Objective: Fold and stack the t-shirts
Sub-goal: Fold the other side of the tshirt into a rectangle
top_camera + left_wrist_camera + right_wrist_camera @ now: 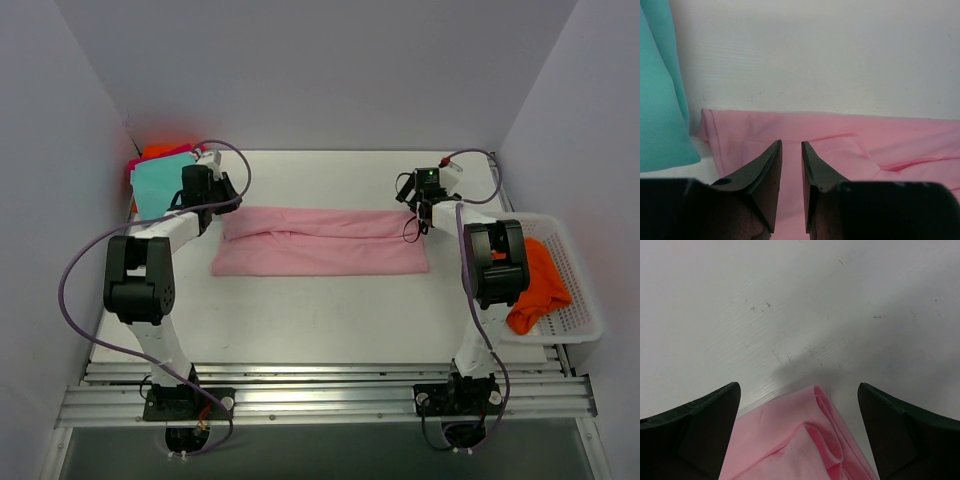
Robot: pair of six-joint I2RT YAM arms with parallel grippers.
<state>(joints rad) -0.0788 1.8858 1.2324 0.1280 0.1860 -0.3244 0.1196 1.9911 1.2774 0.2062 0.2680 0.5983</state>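
Note:
A pale pink t-shirt (320,243) (880,137) (785,440) lies folded into a long band across the middle of the table. Over its far left corner is my left gripper (226,197) (791,144), jaws a narrow gap apart with only the cloth below showing between them. My right gripper (423,213) (799,385) is wide open above the shirt's far right corner, where folded layers show. At the far left a folded teal t-shirt (160,186) (660,100) lies on an orange-red one (165,151). A bright orange t-shirt (540,285) lies in the basket.
A white mesh basket (582,300) stands at the table's right edge beside the right arm. Grey walls close in the table on the left, back and right. Cables loop from both arms over the surface.

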